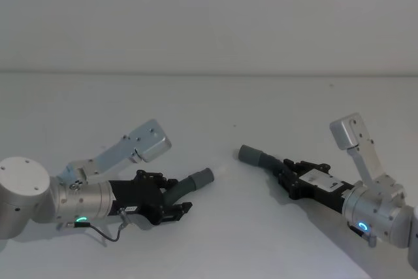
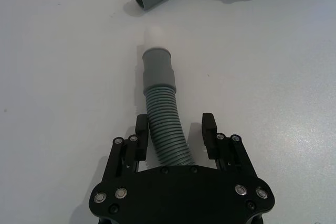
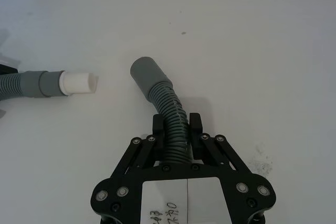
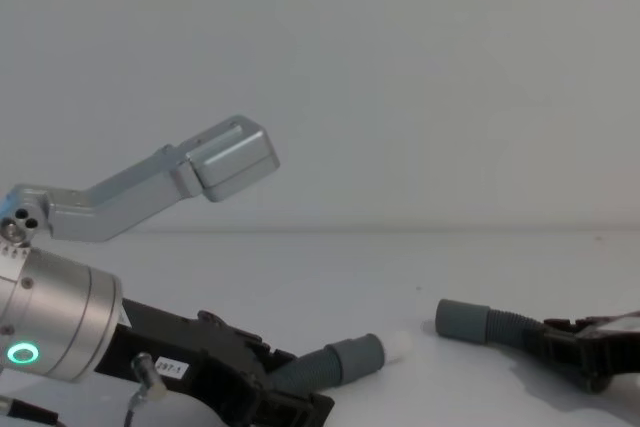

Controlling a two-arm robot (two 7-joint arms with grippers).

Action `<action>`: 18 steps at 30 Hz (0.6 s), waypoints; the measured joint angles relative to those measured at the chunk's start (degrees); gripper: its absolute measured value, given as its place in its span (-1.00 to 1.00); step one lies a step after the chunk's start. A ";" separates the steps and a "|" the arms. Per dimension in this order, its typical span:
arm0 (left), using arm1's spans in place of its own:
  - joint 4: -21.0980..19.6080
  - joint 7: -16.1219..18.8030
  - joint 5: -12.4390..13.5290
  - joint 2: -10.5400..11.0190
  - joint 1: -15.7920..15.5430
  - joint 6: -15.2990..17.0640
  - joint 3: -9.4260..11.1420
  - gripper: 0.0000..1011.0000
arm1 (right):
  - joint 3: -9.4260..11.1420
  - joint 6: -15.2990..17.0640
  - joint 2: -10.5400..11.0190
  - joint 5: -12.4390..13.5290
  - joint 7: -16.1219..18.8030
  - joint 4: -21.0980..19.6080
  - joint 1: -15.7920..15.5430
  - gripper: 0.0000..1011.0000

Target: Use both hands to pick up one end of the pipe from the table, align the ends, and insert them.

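Straddles the left hose piece (image 2: 161, 103) with the left gripper (image 2: 175, 124), fingers spread on either side of the corrugation, down at the white table (image 1: 196, 246). Pinches the right gripper (image 3: 177, 121) tight on the right hose piece (image 3: 172, 109). Points the left cuff (image 2: 157, 69), white stub (image 2: 156, 36) foremost, toward the right cuff (image 3: 147, 74), near but apart.

The place looks like a robotics lab or test cell. A plain matte white worktop (image 1: 222, 233) runs back to a bare pale grey-white wall (image 1: 209, 17) at 12 o'clock. A silver machined left wrist (image 1: 85, 200) at 8 o'clock and a right wrist (image 1: 375, 208) at 4 o'clock each carry a glowing status light (image 4: 20, 353).
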 joint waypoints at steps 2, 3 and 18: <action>0.00 0.00 0.00 0.00 0.00 0.00 0.00 0.18 | 0.00 0.00 0.00 0.00 0.00 0.00 0.00 -0.46; 0.00 0.00 0.00 0.00 0.00 0.00 0.00 0.18 | 0.00 0.00 0.00 0.00 0.00 0.00 0.00 -0.46; 0.00 0.00 0.01 0.00 0.00 0.01 0.00 -0.02 | 0.00 0.00 0.00 0.00 0.00 0.00 0.00 -0.46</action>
